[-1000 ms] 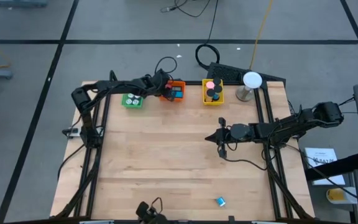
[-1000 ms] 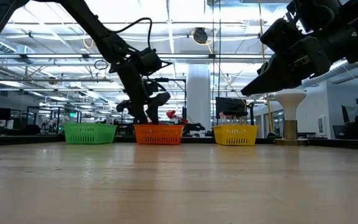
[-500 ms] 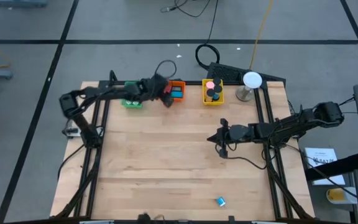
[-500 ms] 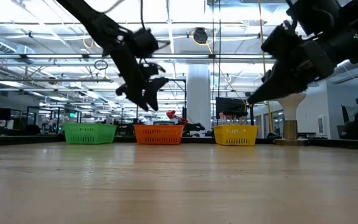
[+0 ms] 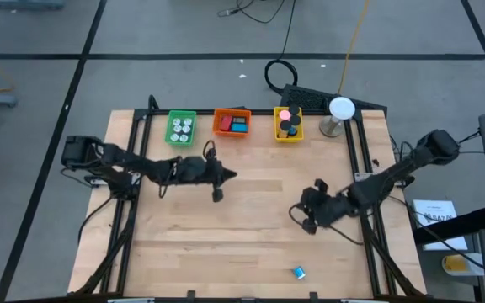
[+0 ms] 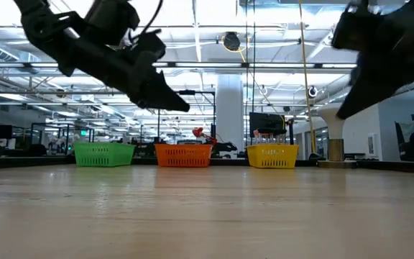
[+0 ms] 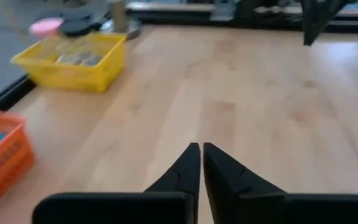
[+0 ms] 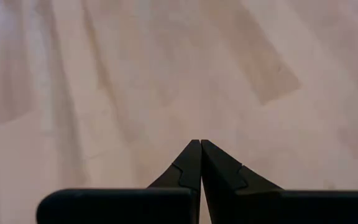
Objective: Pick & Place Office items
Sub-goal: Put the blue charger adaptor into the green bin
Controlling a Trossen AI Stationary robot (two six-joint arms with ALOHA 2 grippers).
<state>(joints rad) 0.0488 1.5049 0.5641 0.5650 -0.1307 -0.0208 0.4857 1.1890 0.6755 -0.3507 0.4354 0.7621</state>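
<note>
Three trays are lined up along the far edge of the desk: a green tray on the left, an orange tray in the middle and a yellow tray on the right. In the green tray six white pieces can be counted. A red piece and a blue piece lie in the orange tray. One pink piece and three black pieces are seen in the yellow tray. A single small blue piece lies alone near the desk's near edge, right of centre, well apart from both arms.

To the right of the yellow tray a white ball on a stand is placed, with a black cable loop on the floor beyond it.

The left gripper is held over the desk nearer than the green and orange trays, its fingers pressed together on nothing. The right gripper is held low over the right part of the desk, its fingers likewise pressed together and empty. Nothing stands between either gripper and the lone blue piece.
</note>
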